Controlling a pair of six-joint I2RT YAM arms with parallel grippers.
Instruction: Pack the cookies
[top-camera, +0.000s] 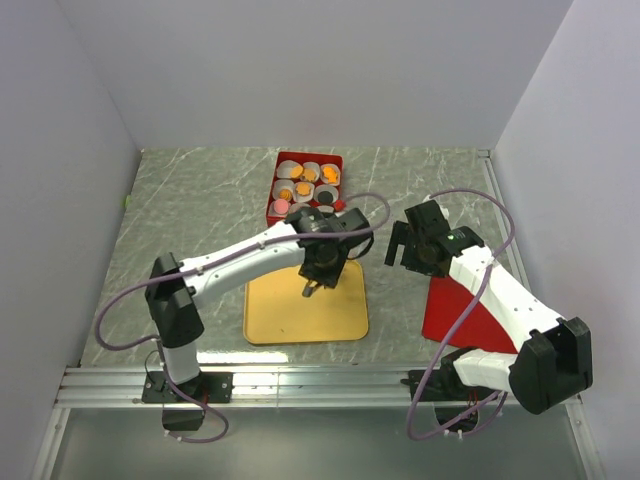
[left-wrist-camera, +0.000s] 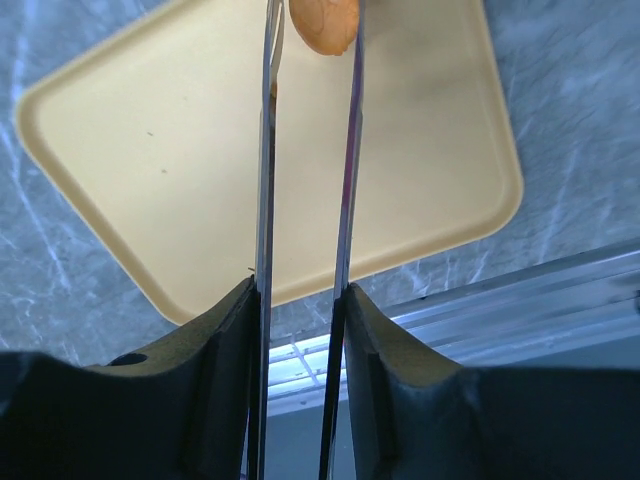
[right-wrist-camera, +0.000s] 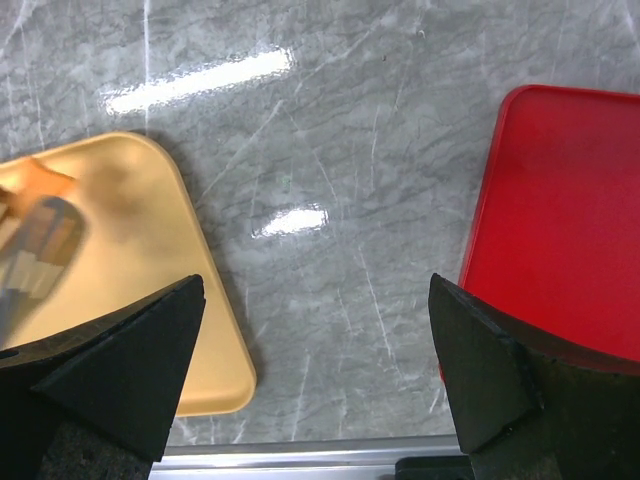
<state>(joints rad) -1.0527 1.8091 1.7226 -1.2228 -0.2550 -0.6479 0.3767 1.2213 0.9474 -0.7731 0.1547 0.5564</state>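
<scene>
A red box (top-camera: 272, 190) at the back holds white paper cups with cookies (top-camera: 303, 188) in them: orange, tan, pink and a dark one. My left gripper (top-camera: 312, 280) is shut on thin metal tongs (left-wrist-camera: 265, 170) over the yellow tray (top-camera: 330, 315). The tongs pinch a tan-orange cookie (left-wrist-camera: 323, 25) at their tips, just above the tray (left-wrist-camera: 150, 150). My right gripper (top-camera: 398, 246) is open and empty over the marble, between the yellow tray (right-wrist-camera: 130, 250) and a red lid (right-wrist-camera: 560, 220). The tongs (right-wrist-camera: 35, 250) and the cookie (right-wrist-camera: 35, 182) show blurred at the left of the right wrist view.
The flat red lid (top-camera: 462, 312) lies at the right, partly under my right arm. An aluminium rail (top-camera: 320, 385) runs along the near table edge. White walls close in the back and both sides.
</scene>
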